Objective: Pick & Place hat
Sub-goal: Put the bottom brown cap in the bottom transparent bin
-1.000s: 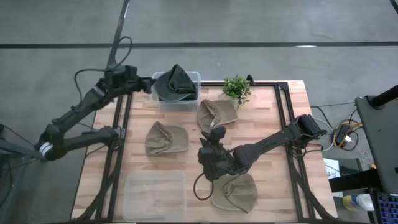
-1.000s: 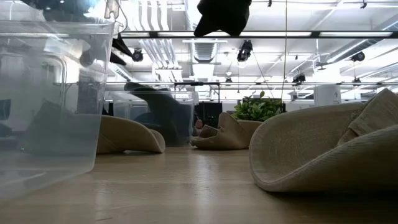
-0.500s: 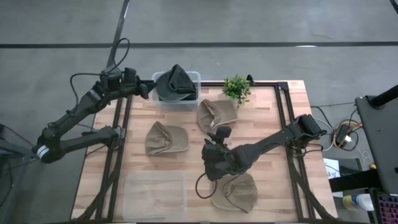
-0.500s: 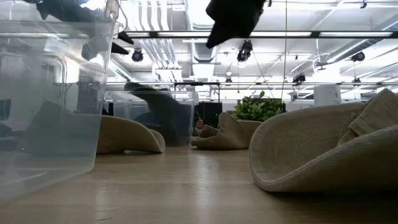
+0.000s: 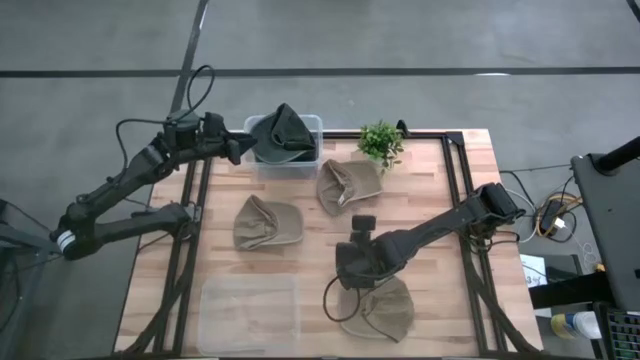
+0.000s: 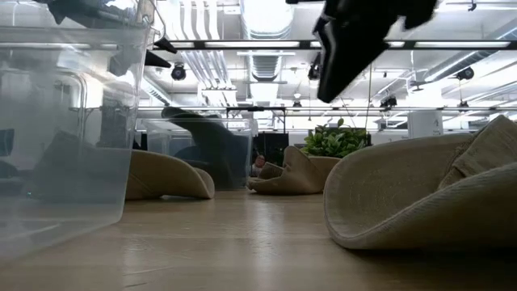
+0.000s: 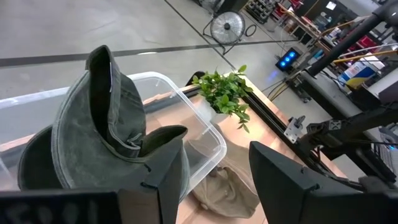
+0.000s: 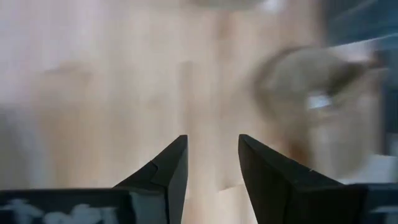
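Fingers of the right gripper (image 8: 211, 163) stand spread and empty, having swung toward the near tan hat (image 5: 380, 308) within the last second: judged the next pick. That hat lies just beside the gripper. Left gripper (image 7: 214, 171), spread, hovers by the bin (image 5: 312, 125) holding the dark hat (image 5: 280, 135).

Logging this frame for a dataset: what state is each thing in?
Dark hat: crumpled in the far bin.
Three tan hats: lying on the table, ungripped.
Near bin: empty.
Left end effector: open, by the far bin.
Right end effector: open, above the table.
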